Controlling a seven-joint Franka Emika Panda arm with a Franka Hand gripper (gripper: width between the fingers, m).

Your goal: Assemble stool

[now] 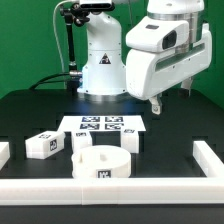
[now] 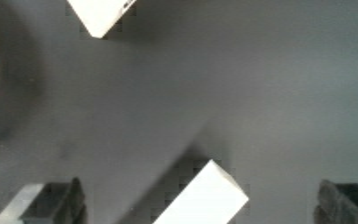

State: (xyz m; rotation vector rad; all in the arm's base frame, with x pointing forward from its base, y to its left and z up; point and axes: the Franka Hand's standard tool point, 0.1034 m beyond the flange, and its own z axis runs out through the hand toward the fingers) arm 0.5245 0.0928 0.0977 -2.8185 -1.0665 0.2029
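Fingers [image 2: 51, 203] spread, seemingly empty, above table [image 1: 170, 150]; seat [image 1: 101, 165] well apart.

The exterior view is bright, lit from above; the white seat [image 1: 100, 166] stands out sharply against the black table [image 1: 30, 110]. The wrist view is dimmer and blurred, with broad soft shadows and a smeared white piece [image 2: 208, 192].

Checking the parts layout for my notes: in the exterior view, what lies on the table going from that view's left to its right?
From that view's left: left border rail → tagged leg → round seat → right border rail.
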